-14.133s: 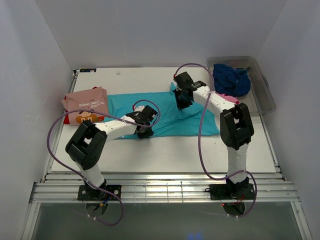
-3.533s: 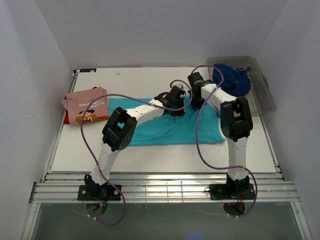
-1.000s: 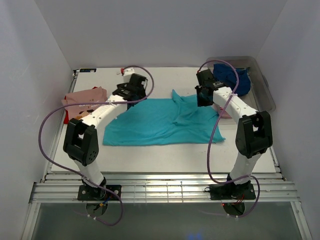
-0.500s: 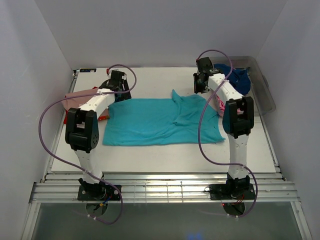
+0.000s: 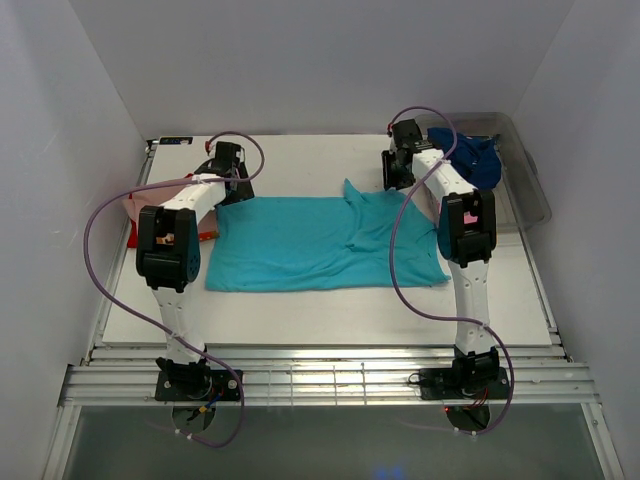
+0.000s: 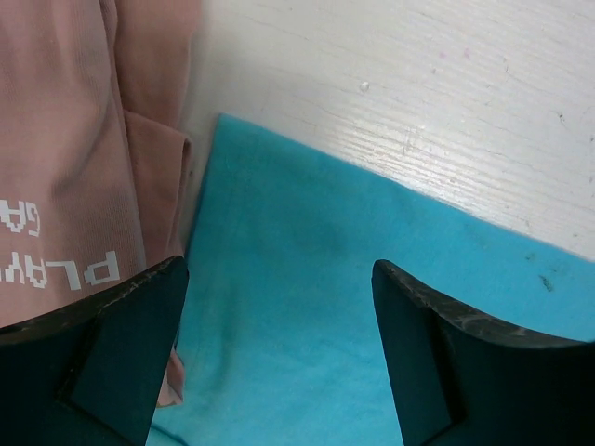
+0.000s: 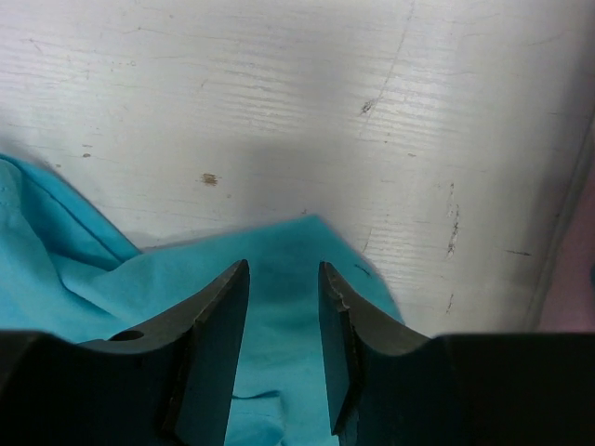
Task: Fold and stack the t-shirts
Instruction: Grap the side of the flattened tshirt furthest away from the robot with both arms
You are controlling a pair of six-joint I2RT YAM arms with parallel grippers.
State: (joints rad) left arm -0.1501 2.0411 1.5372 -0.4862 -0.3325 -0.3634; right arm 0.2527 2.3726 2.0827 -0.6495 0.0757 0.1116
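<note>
The turquoise t-shirt (image 5: pixel 320 245) lies spread across the table, with a rumpled fold near its far middle. My left gripper (image 5: pixel 231 182) hangs open above the shirt's far left corner (image 6: pixel 297 279), its fingers wide apart and nothing between them (image 6: pixel 279 269). A folded salmon-pink t-shirt with white lettering (image 6: pixel 56 139) lies just left of that corner, partly hidden by the left arm (image 5: pixel 132 208). My right gripper (image 5: pixel 395 178) hovers over the far right corner (image 7: pixel 307 242), jaws apart and empty (image 7: pixel 284 269).
A clear grey tub (image 5: pixel 528 195) stands at the far right and holds a navy t-shirt (image 5: pixel 468 160). Pink cloth (image 7: pixel 578 251) shows at the right edge of the right wrist view. A strip of red cloth (image 5: pixel 205 235) peeks out beside the left arm.
The left gripper has swung left to the shirt's far left corner and opened wider. The right gripper has moved back to the far right corner, its jaws apart. The shirt stays flat.
</note>
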